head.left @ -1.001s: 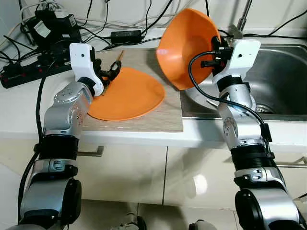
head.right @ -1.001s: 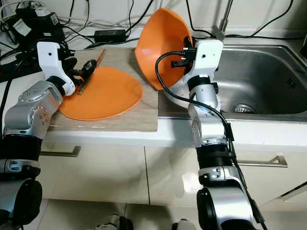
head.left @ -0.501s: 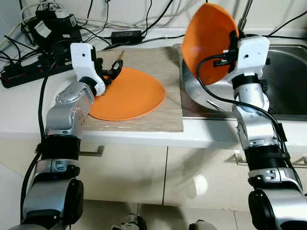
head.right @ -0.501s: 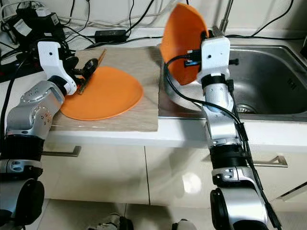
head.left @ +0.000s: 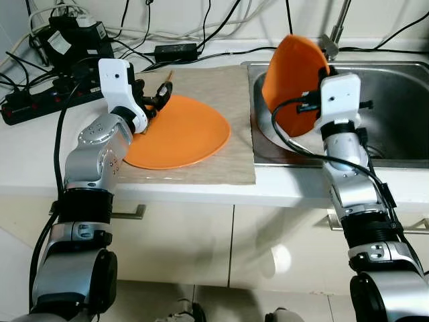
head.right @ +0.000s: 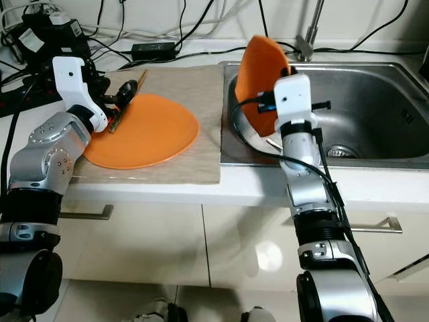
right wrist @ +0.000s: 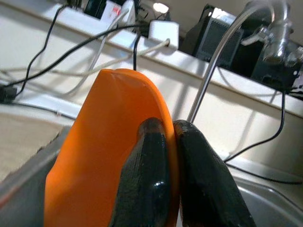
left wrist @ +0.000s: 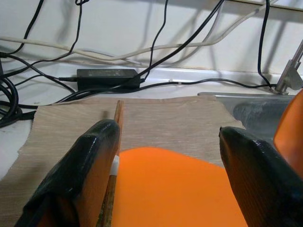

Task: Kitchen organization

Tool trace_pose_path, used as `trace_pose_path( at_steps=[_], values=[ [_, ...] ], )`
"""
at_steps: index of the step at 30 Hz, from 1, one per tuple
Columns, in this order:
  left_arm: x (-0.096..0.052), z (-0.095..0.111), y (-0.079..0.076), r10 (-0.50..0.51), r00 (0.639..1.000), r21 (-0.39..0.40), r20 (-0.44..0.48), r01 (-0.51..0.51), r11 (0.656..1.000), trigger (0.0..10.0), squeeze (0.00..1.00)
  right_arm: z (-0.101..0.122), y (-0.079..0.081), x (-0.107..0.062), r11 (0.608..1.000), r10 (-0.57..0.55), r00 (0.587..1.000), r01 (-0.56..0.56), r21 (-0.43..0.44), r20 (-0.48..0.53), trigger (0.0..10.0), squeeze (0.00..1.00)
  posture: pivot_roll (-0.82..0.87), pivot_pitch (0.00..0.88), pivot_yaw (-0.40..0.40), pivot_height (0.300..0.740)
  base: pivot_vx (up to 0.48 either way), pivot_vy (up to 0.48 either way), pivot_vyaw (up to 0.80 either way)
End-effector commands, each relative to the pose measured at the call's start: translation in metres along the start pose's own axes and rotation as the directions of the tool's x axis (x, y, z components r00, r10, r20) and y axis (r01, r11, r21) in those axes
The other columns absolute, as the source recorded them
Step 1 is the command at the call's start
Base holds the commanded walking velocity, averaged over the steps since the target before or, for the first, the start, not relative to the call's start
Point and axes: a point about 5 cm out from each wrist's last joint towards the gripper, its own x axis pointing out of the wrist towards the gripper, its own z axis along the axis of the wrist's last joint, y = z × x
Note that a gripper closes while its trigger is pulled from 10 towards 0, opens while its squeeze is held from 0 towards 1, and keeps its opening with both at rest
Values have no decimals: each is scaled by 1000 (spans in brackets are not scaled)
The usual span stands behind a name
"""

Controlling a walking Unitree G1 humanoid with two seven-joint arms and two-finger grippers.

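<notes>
An orange bowl (head.left: 291, 74) is held on edge over the left part of the steel sink (head.left: 395, 107), its hollow facing the mat. My right gripper (right wrist: 171, 137) is shut on the bowl's rim (right wrist: 113, 142), one finger on each side of the wall. An orange plate (head.left: 181, 134) lies flat on the beige mat (head.left: 221, 168). My left gripper (left wrist: 165, 161) is open and hovers over the plate's left rim. A brown wooden stick (left wrist: 115, 142) lies along the mat beside one finger (left wrist: 85, 170).
The faucet (head.left: 338, 27) rises behind the sink, just past the bowl. Cables, a black adapter (head.left: 175, 48) and a power strip (head.left: 33, 104) crowd the white counter behind and left of the mat. The counter's front edge runs below the mat.
My right arm has carried the bowl to the right and down, from above the mat's edge to over the sink. The left arm has barely moved.
</notes>
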Motion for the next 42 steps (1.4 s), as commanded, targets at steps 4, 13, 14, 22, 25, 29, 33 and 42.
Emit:
trace_pose_path(
  at_steps=[4,13,14,22,25,29,33,42],
  values=[
    [-1,5,2,2,1000,16,12,-2,1000,10000,0,-9,5,-3,1000,-1,1000,1,-27,-13,0,0,-87,0,110,707,0,0,0],
    [-1,6,2,-3,1000,25,9,3,1000,10000,0,-24,10,-8,999,-1,998,-2,-39,-68,0,0,-80,0,117,707,0,0,0],
    [-1,6,2,-3,1000,25,9,3,1000,10000,0,-24,10,-8,999,-1,998,-2,-39,-68,0,0,-80,0,117,707,0,0,0],
    [0,7,2,-10,1000,34,6,10,999,10000,0,-44,14,-13,993,-50,977,70,90,-208,0,0,-79,0,120,707,0,0,0],
    [0,7,2,-12,1000,36,5,12,999,10000,0,-46,16,-12,986,-53,971,88,141,-235,0,1000,-77,0,120,707,0,0,0],
    [0,8,2,-13,1000,42,3,13,999,10000,0,-56,21,-15,967,-48,948,123,223,-314,0,1000,-71,0,119,707,0,0,0],
    [-1,9,2,-17,1000,51,1,17,999,10000,0,-66,27,-22,953,-28,925,139,269,-378,0,1000,-66,0,120,707,0,0,0],
    [0,11,3,-21,1000,56,1,21,998,10000,0,-65,29,-19,950,-35,919,153,273,-392,10000,1000,-66,0,122,707,0,0,0]
  ],
)
